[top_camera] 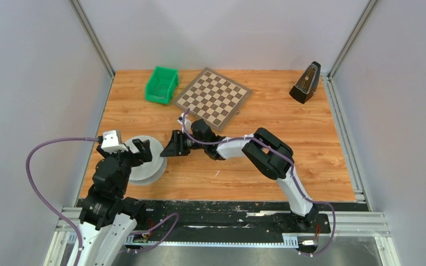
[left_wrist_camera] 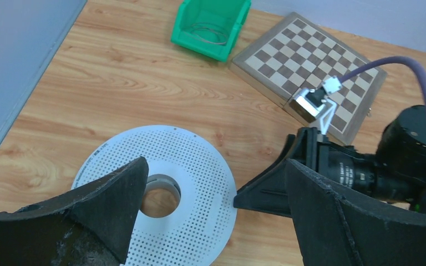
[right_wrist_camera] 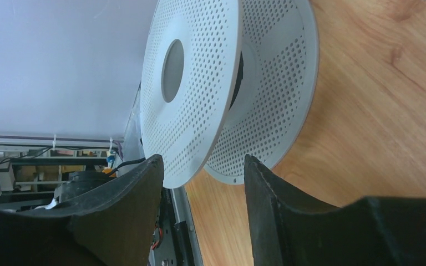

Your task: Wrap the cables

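Observation:
A white perforated spool (top_camera: 154, 164) with two flanges lies flat on the table at the left. It also shows in the left wrist view (left_wrist_camera: 199, 172) and the right wrist view (right_wrist_camera: 199, 88). My left gripper (top_camera: 137, 148) hovers over it, open and empty (left_wrist_camera: 216, 188). My right gripper (top_camera: 169, 147) points left at the spool's right rim. It is open (right_wrist_camera: 202, 166), and the upper flange's edge sits between its fingertips without touching. A thin coiled cable (left_wrist_camera: 209, 33) lies in the green bin (left_wrist_camera: 186, 33). I cannot tell whether any cable is on the spool.
The green bin (top_camera: 156, 94) stands at the back left. A chessboard (top_camera: 213, 98) lies beside it at the back centre, just behind the right arm. A black metronome (top_camera: 305, 83) stands at the back right. Grey walls enclose the table.

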